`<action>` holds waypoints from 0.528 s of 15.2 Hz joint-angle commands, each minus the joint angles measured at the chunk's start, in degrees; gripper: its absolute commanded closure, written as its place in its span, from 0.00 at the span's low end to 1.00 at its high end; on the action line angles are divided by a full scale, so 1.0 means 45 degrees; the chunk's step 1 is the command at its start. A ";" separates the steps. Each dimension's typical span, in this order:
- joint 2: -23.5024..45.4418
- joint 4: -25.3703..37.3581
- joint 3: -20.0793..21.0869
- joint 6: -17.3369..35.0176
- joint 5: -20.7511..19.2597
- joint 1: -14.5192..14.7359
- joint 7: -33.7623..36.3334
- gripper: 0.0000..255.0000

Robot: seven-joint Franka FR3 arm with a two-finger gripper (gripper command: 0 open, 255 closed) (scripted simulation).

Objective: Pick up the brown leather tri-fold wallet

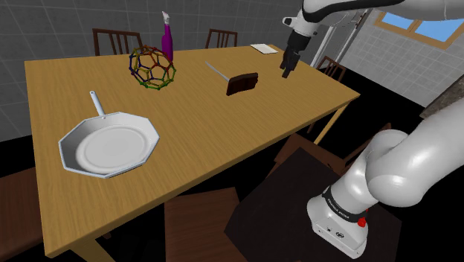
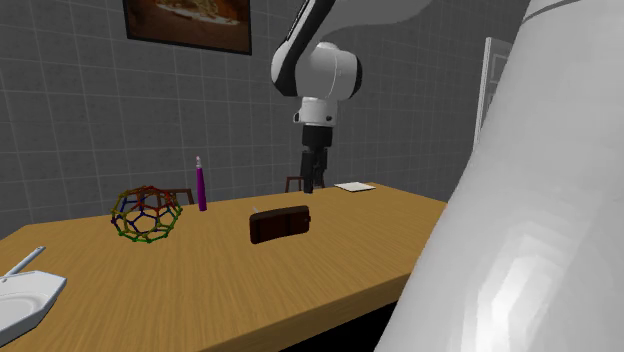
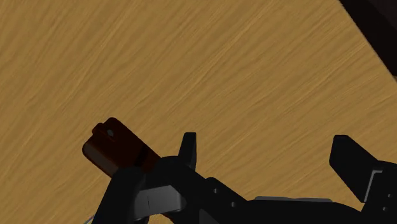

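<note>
The dark brown wallet point(image 1: 242, 83) stands on edge on the wooden table point(image 1: 186, 126), near its far right part. In the second exterior view the wallet point(image 2: 279, 224) sits at mid table. My black gripper point(image 1: 286, 72) hangs above the table to the shoulder view's right of the wallet, apart from it. From the second exterior view, the gripper point(image 2: 310, 182) is behind and above the wallet. Through the wrist camera the wallet point(image 3: 114, 147) lies beside one finger, outside the gap. The fingers point(image 3: 189, 149) stand apart, with only bare wood between them at the gripper point(image 3: 267, 153).
A white pan point(image 1: 108, 145) lies at the table's near left. A wire polyhedron ball point(image 1: 152, 68) and a purple bottle point(image 1: 166, 41) stand behind the wallet's left. A white sheet point(image 1: 265, 48) lies at the far right corner. Chairs point(image 1: 115, 39) ring the table.
</note>
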 commanded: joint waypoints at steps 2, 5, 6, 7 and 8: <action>0.1715 0.1122 -0.0542 0.0239 0.0907 0.0295 -0.2346 0.00; 0.3597 0.2484 -0.0753 0.0270 0.2031 0.0272 -0.4600 0.00; 0.4216 0.2973 -0.0730 0.0233 0.2395 0.0185 -0.5307 0.00; 0.4824 0.3478 -0.0663 0.0176 0.2738 0.0065 -0.5981 0.00; 0.5420 0.3999 -0.0565 0.0102 0.3056 -0.0076 -0.6620 0.00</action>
